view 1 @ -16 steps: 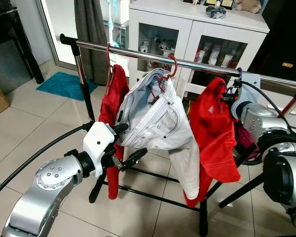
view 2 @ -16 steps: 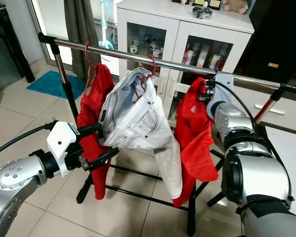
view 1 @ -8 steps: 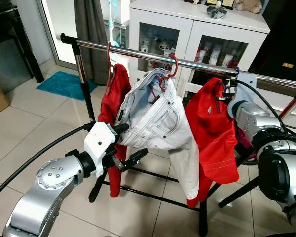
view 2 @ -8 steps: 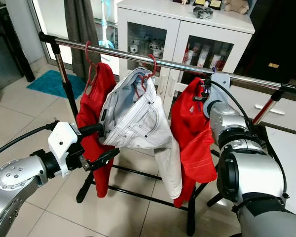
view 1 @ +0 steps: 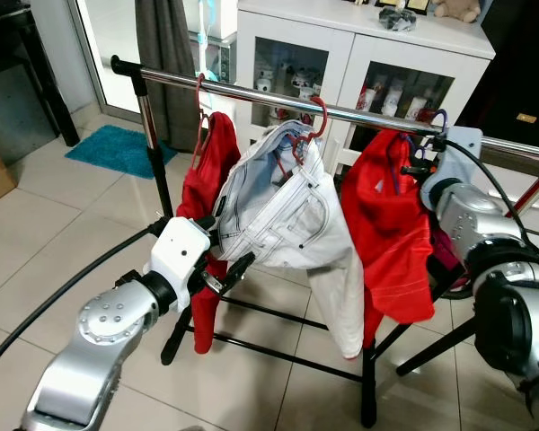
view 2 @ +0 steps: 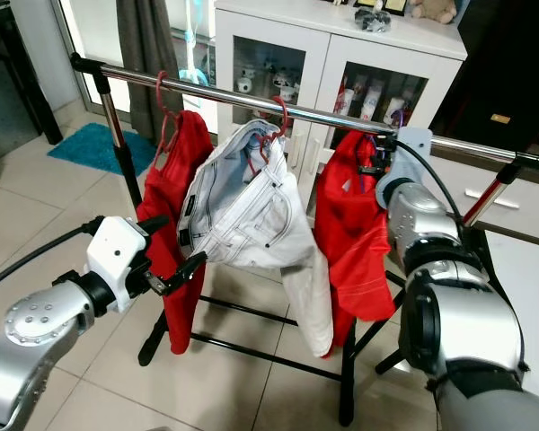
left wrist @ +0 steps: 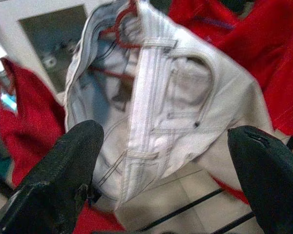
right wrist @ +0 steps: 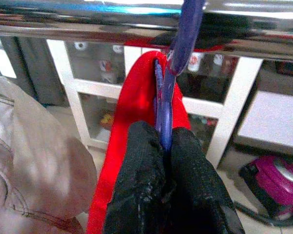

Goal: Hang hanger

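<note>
A purple hanger (right wrist: 163, 107) carries a red garment (view 1: 391, 224). My right gripper (right wrist: 166, 146) is shut on the hanger's neck, just below the chrome rail (view 1: 251, 94). The purple hook (view 1: 438, 118) rises across the rail; I cannot tell whether it rests on it. White jeans (view 1: 287, 211) hang from a red hanger (view 1: 316, 117) at mid rail, and another red garment (view 1: 207, 189) hangs further left. My left gripper (view 1: 232, 251) is open at the jeans' lower left edge, its fingers (left wrist: 63, 180) spread wide with nothing between them.
Behind the rack stands a white cabinet (view 1: 359, 36) with glass doors. The rack's black base bars (view 1: 287, 355) cross the tiled floor. A teal mat (view 1: 117, 148) and a curtain (view 1: 166, 54) are at the back left. A magenta appliance (right wrist: 273, 180) lies beyond the rack.
My right gripper kept the purple hanger and red garment at the rail, barely moving. My left gripper moved slightly toward the jeans.
</note>
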Motion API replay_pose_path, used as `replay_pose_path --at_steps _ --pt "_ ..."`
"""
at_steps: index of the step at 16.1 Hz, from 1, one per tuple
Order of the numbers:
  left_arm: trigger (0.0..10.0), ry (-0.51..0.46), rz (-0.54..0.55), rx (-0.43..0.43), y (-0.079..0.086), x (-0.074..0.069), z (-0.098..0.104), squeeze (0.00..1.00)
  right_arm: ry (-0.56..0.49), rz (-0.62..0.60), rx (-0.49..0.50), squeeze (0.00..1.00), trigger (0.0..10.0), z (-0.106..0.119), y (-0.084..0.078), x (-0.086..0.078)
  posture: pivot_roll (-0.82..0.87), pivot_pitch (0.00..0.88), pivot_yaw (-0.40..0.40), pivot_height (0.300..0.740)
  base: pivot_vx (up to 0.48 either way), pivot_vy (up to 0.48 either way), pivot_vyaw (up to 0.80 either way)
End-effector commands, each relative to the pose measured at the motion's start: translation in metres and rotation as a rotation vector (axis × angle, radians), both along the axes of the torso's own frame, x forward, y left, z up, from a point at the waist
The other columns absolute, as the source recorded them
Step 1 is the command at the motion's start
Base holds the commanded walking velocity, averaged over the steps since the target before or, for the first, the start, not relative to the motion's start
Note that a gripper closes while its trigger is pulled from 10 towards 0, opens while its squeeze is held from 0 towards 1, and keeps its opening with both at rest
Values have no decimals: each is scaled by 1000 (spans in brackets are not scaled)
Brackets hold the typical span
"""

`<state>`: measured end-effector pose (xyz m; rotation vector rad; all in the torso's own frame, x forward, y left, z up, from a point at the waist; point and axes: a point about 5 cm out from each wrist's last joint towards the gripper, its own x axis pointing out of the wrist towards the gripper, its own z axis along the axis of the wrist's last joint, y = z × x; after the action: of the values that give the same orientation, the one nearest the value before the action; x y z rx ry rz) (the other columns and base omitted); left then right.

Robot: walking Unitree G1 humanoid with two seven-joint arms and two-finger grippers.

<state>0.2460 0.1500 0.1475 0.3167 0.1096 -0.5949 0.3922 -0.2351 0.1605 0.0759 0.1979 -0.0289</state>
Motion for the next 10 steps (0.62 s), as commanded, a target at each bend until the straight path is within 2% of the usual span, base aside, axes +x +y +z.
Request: replay_pose_path --at_steps 1,3,5,6,8,10 --pt "10000 24 34 -27 -1 2 -6 0 -129 19 -33 0 0 24 -9 -1 -44 0 -84 740 0 0 0" --pt "10000 25 47 -81 -5 4 -6 0 -149 56 -31 0 0 13 -3 -12 -56 0 -81 740 0 0 0" --pt "10000 30 43 -86 -9 4 -9 0 -199 83 2 0 0 5 7 -28 -62 0 -79 740 0 0 0" --pt "10000 29 46 -92 -10 4 -9 0 -219 81 58 0 0 2 13 -37 -65 0 -77 740 0 0 0" --pt "10000 43 60 -95 -11 5 -12 0 -218 94 6 0 0 -10 22 -56 -66 0 -70 740 0 0 0" --pt "10000 50 64 -100 -10 4 -13 0 -204 99 9 0 0 -18 26 -66 -66 0 -68 740 0 0 0"
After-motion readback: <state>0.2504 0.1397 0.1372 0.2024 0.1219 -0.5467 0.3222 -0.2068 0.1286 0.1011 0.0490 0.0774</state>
